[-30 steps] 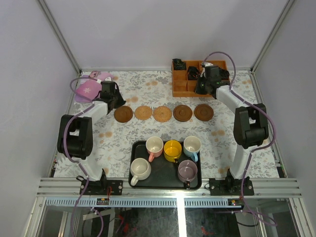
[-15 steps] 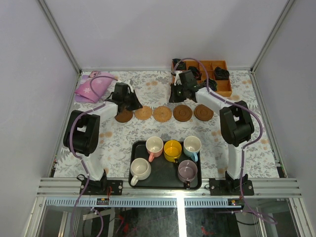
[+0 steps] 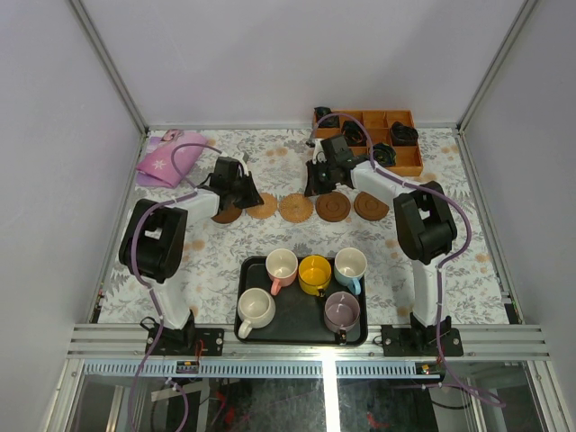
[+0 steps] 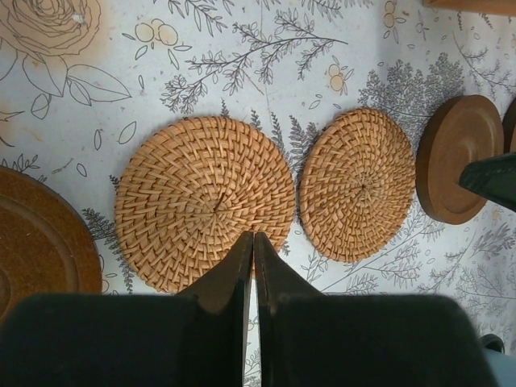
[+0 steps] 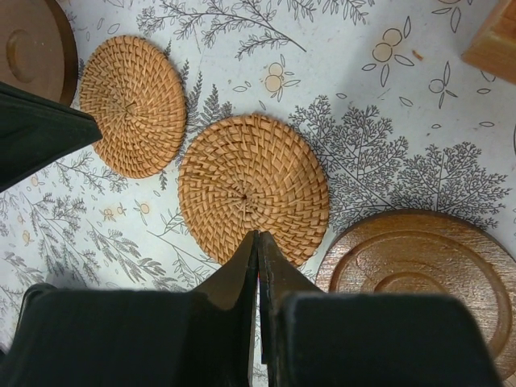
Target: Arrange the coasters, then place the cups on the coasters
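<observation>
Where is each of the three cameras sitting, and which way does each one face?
Top external: above and behind the bases, looking down on the table, the coaster row and the tray of cups; both arms show.
Left wrist: on the left wrist, looking down at coasters; the shut left gripper fills the bottom edge.
Right wrist: on the right wrist, looking down likewise; the shut right gripper shows below.
Shared: both wrist views show the same two woven coasters.
</observation>
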You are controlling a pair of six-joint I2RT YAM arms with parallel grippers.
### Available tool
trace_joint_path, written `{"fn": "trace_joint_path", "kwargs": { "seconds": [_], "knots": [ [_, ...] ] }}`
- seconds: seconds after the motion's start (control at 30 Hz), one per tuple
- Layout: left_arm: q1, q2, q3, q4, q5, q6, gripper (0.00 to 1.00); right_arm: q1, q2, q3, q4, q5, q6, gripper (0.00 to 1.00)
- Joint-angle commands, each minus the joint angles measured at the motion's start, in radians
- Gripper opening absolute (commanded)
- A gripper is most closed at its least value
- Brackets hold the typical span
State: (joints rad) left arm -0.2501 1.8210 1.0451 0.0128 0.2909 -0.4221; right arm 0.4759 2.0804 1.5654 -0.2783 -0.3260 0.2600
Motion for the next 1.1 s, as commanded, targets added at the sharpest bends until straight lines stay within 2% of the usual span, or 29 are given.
{"fn": "trace_joint_path", "kwargs": {
  "seconds": [0.0,0.5,1.07],
  "knots": [
    [-0.007,0.024,-0.013,0.040,-0.017,0.019,0.01,0.014,-0.002,0.046,0.003,-0.025,-0.009,0.00],
    [-0.008,0.066,-0.009,0.003,-0.053,0.011,0.05,0.016,-0.004,0.042,0.012,-0.029,-0.002,0.00],
    [-0.009,0.019,-0.030,-0.052,-0.048,0.047,0.05,0.015,-0.018,0.029,0.024,-0.019,0.005,0.00]
  ]
}}
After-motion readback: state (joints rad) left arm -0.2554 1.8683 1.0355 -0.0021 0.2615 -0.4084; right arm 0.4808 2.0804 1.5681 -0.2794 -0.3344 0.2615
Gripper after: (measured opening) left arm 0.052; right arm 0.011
